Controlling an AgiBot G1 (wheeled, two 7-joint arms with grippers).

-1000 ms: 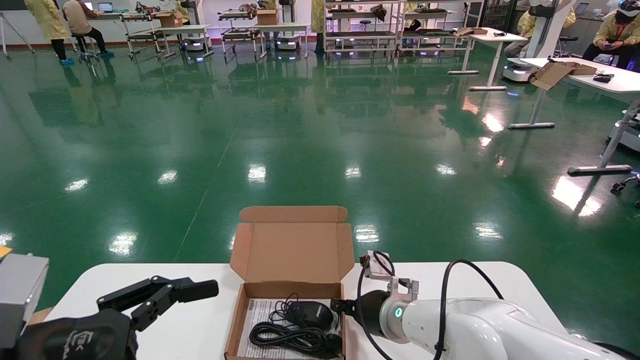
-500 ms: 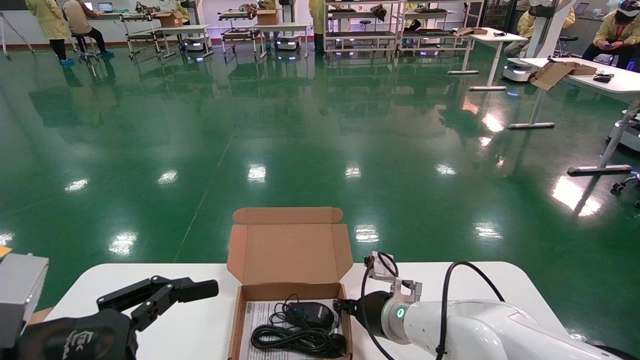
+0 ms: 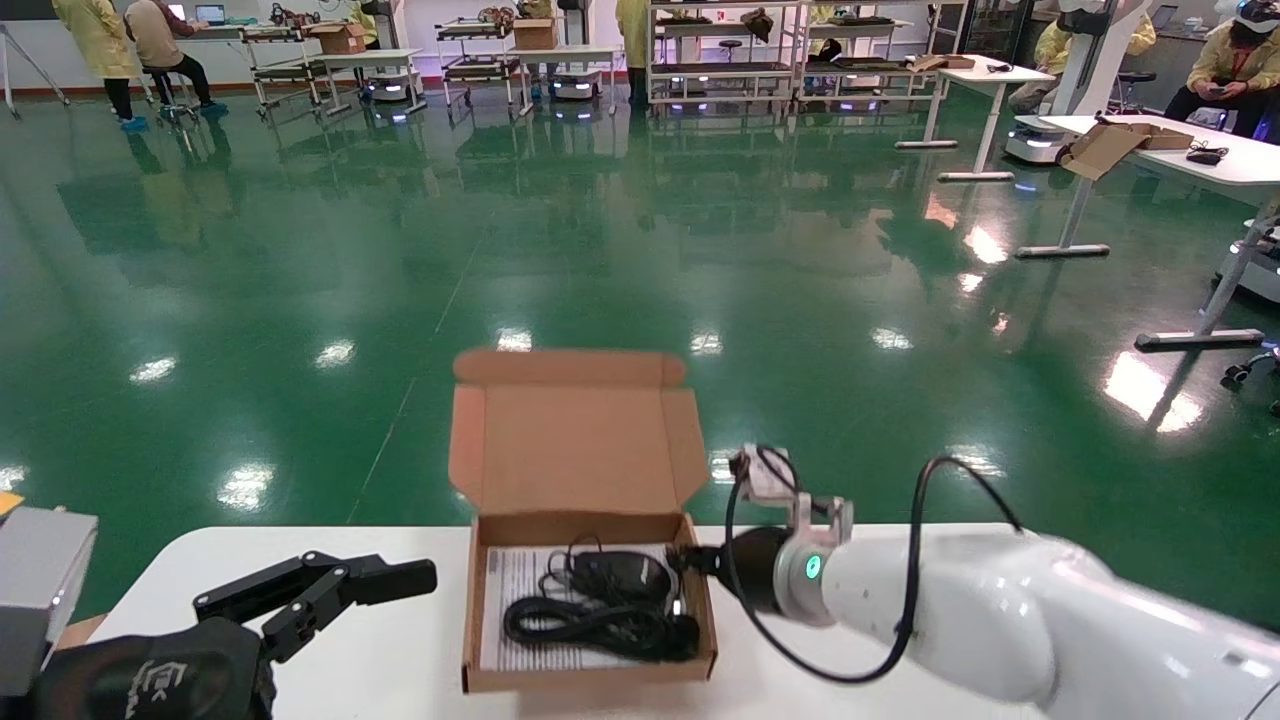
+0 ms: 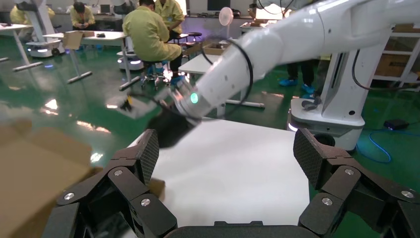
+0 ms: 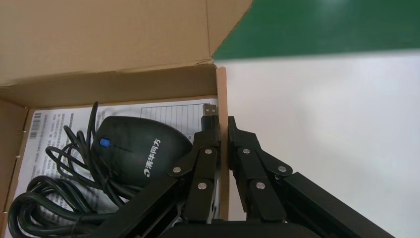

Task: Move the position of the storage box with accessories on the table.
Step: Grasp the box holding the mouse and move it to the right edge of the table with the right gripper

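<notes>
The open brown cardboard storage box (image 3: 575, 460) is held at its right wall by my right gripper (image 3: 690, 575), with its lid standing up. Its near edge casts a shadow on the white table (image 3: 400, 640). In it lie a black wired mouse (image 3: 618, 577) with a coiled cable (image 3: 585, 630) on a white printed sheet (image 3: 515, 610). In the right wrist view my right gripper (image 5: 222, 130) is shut on the box's side wall (image 5: 221, 94), next to the mouse (image 5: 136, 153) and the sheet (image 5: 59, 124). My left gripper (image 3: 340, 585) is open and empty to the box's left.
The table's far edge lies just behind the box, with green floor (image 3: 600, 250) beyond. Other white tables (image 3: 1180, 150) with cardboard boxes and several people stand far off. In the left wrist view my right arm (image 4: 257, 54) reaches over the white table (image 4: 233, 173).
The box has moved away from me and a little up, with my right gripper holding its right wall. The left arm has not moved.
</notes>
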